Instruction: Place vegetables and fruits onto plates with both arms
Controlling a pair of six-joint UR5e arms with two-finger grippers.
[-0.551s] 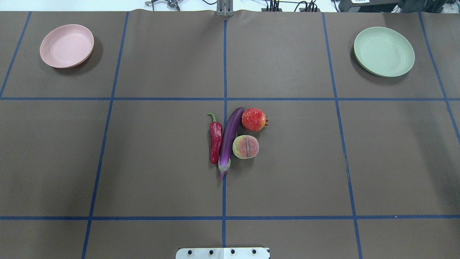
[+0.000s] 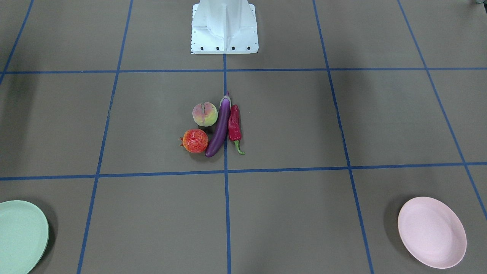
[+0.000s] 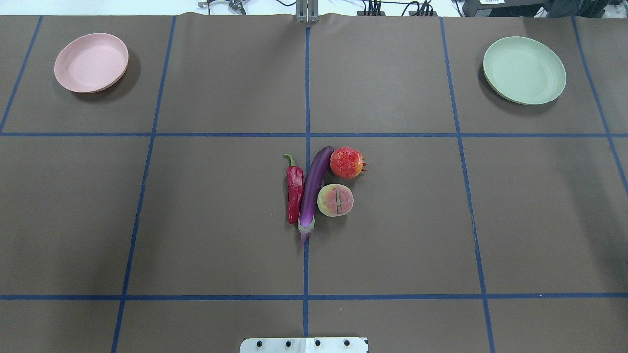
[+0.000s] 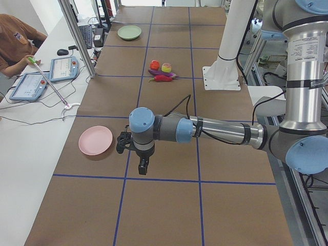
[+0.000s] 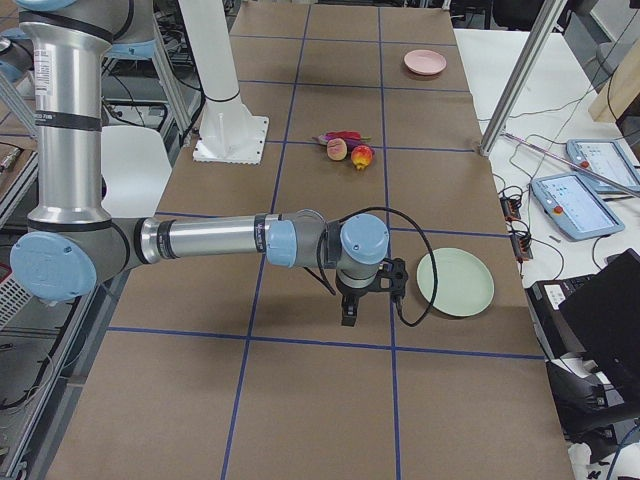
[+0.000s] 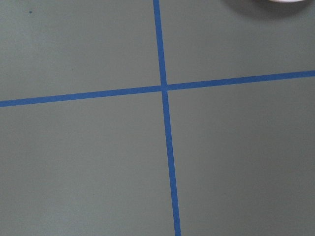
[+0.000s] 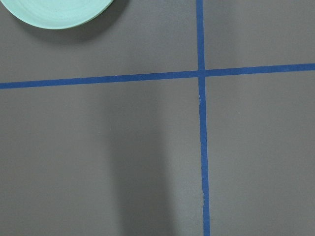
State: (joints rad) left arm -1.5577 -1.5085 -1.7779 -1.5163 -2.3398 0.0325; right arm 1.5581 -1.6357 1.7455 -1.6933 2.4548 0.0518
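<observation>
Everything to be moved sits in one tight cluster at the middle of the table (image 3: 196, 220), well apart from both plates. In the overhead view the eggplant (image 3: 314, 189) runs roughly 1 to 7 o'clock along the centre tape line, with its pale cap at the 7 o'clock end, towards the robot. The chili pepper (image 3: 295, 191) lies parallel against its 9 o'clock side, stem towards 12. The pomegranate (image 3: 346, 163) and the peach (image 3: 335, 200) sit against its 3 o'clock side.

From the cluster, the pink plate (image 3: 91, 63) lies at 10 o'clock and the green plate (image 3: 524, 71) at 2 o'clock.

The left tool (image 4: 143, 165) hangs near the pink plate, with the cluster far off at its 12 o'clock in that side view. The right tool (image 5: 349, 315) hangs near the green plate in the same way. I cannot tell whether either is open or closed.

The chili looks like the left arm's nearer pick, the two fruits the right's.

Compared with the earlier overhead frame, nothing on the table has moved.
</observation>
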